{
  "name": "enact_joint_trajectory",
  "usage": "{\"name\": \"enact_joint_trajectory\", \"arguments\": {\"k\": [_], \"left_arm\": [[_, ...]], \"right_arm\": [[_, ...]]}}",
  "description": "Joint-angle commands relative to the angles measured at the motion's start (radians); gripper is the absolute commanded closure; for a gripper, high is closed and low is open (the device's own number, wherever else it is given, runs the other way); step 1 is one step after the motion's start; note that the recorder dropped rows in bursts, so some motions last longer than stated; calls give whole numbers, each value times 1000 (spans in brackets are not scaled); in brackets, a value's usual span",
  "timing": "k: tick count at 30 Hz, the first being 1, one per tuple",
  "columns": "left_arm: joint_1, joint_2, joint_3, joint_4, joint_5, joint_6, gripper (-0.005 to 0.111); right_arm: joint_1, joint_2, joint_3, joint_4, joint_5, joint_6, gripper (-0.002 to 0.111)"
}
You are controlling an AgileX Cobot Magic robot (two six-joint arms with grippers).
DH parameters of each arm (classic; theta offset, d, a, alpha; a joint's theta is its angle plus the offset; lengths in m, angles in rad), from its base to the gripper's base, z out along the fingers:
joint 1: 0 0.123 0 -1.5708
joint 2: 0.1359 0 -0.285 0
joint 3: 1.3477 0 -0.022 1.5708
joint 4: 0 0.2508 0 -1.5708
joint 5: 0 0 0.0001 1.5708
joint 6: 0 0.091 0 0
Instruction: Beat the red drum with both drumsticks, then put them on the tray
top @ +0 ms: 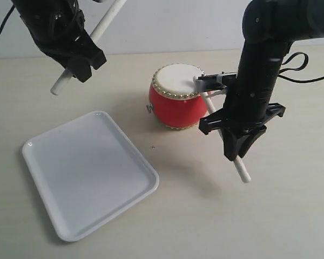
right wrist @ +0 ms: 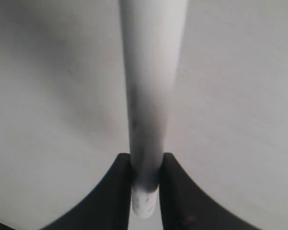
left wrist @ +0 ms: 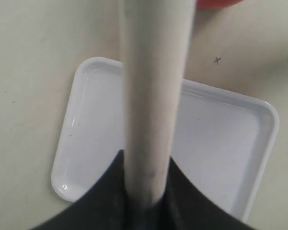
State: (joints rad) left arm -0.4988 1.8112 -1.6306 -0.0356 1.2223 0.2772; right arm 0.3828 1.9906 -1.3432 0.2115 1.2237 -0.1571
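The red drum point(top: 174, 102) with its cream head stands mid-table; only its red edge point(left wrist: 216, 3) shows in the left wrist view. My right gripper point(top: 236, 147) point(right wrist: 145, 178) is shut on one pale drumstick point(top: 243, 171) point(right wrist: 151, 86), which slants up to the right rim of the drum's head. High at the left, my left gripper point(top: 79, 66) point(left wrist: 146, 191) is shut on the other drumstick point(top: 106, 22) point(left wrist: 153, 86), held in the air away from the drum and above the tray's far side. The white tray point(top: 86, 172) point(left wrist: 221, 139) lies at the front left with nothing in it.
The pale tabletop point(top: 291, 216) spreads around the drum and tray, bounded by a light wall at the back. A black cable point(top: 299, 67) loops beside the right arm. A small x mark point(top: 153, 146) sits on the table between drum and tray.
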Motion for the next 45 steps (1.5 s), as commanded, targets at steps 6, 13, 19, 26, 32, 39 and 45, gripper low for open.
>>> {"name": "enact_joint_trajectory", "arguments": {"k": [6, 13, 19, 26, 32, 39, 45], "left_arm": [[0, 0, -1, -32, -1, 1, 107], [-48, 101, -1, -31, -1, 43, 107], [-118, 258, -43, -20, -1, 63, 107], [-118, 249, -34, -6, -1, 55, 107], [-118, 355, 2, 23, -1, 43, 107], [-89, 204, 5, 9, -1, 6, 107], [37, -112, 184, -204, -1, 25, 107]], "right_arm": [[0, 47, 0, -24, -3, -15, 108], [0, -261, 0, -95, -3, -24, 108], [0, -320, 0, -110, -3, -24, 108], [0, -318, 0, -108, -3, -38, 108], [0, -314, 0, -106, -3, -40, 108], [0, -315, 0, -24, -3, -44, 108], [50, -312, 0, 122, -3, -109, 108]]}}
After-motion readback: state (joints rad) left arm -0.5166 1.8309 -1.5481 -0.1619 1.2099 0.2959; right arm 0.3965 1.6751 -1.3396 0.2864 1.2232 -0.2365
